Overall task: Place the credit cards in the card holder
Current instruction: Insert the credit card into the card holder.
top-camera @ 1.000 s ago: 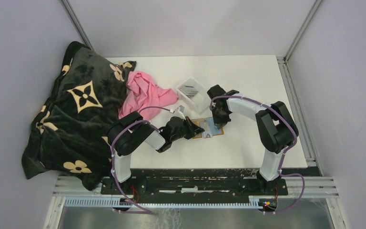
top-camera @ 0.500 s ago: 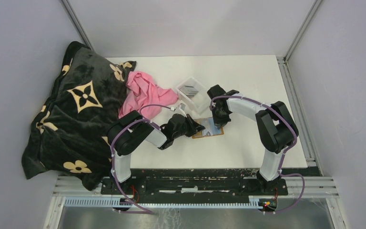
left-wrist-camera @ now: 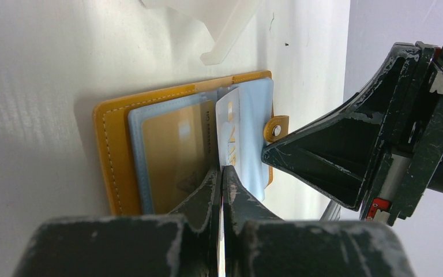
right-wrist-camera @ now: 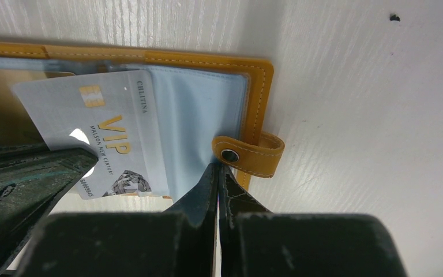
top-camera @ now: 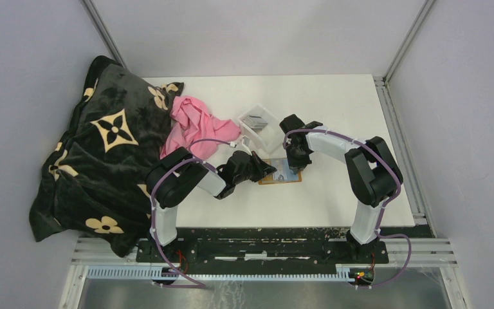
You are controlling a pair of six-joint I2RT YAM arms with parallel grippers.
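Left tool [left-wrist-camera: 220,173] pinched tight on a pale grey plastic VIP credit card [right-wrist-camera: 109,144], held on edge. Right tool [right-wrist-camera: 218,170] closed as well, tips bearing down on the panel nearest it; gripping the sleeve or merely pressing, impossible to tell.

Under both tools, the white table [right-wrist-camera: 352,115], and flat on it the open orange-tan leather-like card holder [left-wrist-camera: 107,150], clear pockets up. Beyond the left tool, a clear plastic tray [top-camera: 260,122] with more dark cards [top-camera: 255,118]. Just ahead of the left tool, the held card's leading edge past the fold, apparently already inside a pocket. Touching the right tool's tips, the small snap tab [right-wrist-camera: 248,156].

To finish well:
- Tilt the card flatter.
- Keep its edge in the pocket mouth.
- Slide slowly, with the right tool pinning the holder.
- Release only once seated.
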